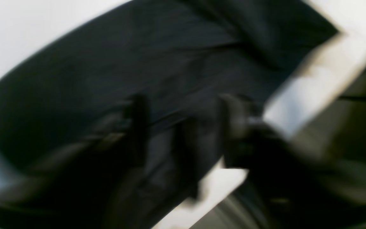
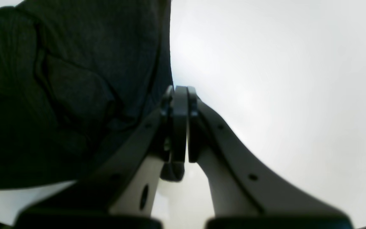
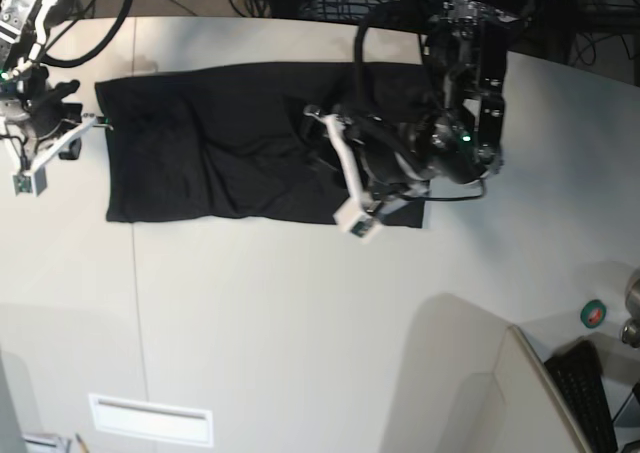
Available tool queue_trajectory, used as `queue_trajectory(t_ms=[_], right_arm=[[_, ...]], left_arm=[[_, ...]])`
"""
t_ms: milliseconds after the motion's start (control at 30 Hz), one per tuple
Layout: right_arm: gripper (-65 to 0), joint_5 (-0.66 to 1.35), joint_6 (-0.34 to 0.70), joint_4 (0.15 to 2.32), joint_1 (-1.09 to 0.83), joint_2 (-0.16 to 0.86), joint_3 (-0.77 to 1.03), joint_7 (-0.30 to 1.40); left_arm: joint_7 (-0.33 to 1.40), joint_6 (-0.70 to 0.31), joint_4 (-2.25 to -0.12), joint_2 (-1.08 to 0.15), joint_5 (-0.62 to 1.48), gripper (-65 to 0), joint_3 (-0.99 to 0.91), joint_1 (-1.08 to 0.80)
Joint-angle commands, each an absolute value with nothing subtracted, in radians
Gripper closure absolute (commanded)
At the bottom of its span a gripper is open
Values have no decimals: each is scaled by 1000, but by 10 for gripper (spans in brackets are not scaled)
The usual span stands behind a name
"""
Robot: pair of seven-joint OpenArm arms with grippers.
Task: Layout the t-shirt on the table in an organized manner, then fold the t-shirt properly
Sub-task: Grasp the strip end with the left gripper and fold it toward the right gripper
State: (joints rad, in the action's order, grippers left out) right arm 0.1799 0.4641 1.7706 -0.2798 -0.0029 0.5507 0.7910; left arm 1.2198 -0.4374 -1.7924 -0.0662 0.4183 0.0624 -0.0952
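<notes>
The black t-shirt [image 3: 220, 143] lies spread across the far part of the off-white table [image 3: 300, 313], plain side up, rumpled at its right end. My right gripper [image 3: 95, 125] is at the shirt's left edge. In the right wrist view its fingers [image 2: 180, 95] are shut with a dark strip between the pads, beside the t-shirt [image 2: 59, 89]. My left gripper [image 3: 350, 168] hangs over the shirt's right end. The left wrist view is blurred; there the gripper [image 1: 186, 124] has its fingers apart over the t-shirt [image 1: 138, 57].
A thin dark seam [image 3: 136, 293] runs down the table's left part. A small white vent panel [image 3: 150, 420] sits near the front edge. A keyboard [image 3: 585, 393] and a green round object [image 3: 593, 314] lie at the right, on the table.
</notes>
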Motion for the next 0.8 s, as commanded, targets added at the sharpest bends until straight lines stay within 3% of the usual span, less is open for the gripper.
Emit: queue_trajectory(t_ms=[0,67,300,400,500,533,667,767], right_arm=[[0,205,490,1821,-298,1,503,768],[0,203,504,1890,-349,4,394,760],[0,191,335,1968,-354,18,-10,768],[-6,94,242,1966,-317,67,-234,766],[-296,-77,128,1931,-271,82,-479,762],[-345,-122,110,1913,-257,81,-539,762],[-341,-243,74,1793,-200,70,-710,763],[-341,-245,31,1704,-165,33,-734,762]], left_arm=[[1216,-435,-1819,-88,418,-176,15,-99],[1216,-435,-1824,-124,418,0,-120,-114],[1213,-440,-1791,-194,420,0,-728,-180],[1213,-441,-1739,-232,418,0,-891,-189],[1181,-441,-1646,-289,423,0,-1003,-220],[1150,-441,-1618,-303,423,0,-1017,-236],[998,-441,-1540,-326,424,0,-1035,-315],[918,-441,-1504,-326,424,0,-1033,-364]])
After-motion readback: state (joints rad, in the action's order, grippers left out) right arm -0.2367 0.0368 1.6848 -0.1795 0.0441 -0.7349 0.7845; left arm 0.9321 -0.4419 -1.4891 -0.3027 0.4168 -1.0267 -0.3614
